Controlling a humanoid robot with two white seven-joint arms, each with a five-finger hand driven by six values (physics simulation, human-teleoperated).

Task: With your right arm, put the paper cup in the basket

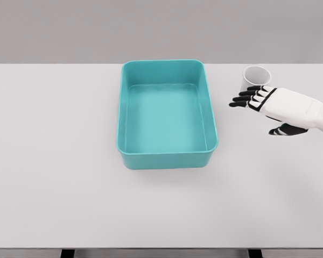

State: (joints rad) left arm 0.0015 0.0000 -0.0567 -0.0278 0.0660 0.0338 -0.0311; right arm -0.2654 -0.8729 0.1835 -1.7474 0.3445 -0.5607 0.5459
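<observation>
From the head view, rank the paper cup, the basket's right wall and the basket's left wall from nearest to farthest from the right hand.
From the right hand:
1. Paper cup, just behind the fingers at the table's far right.
2. Basket's right wall, to the hand's left across bare table.
3. Basket's left wall, on the basket's far side.
</observation>
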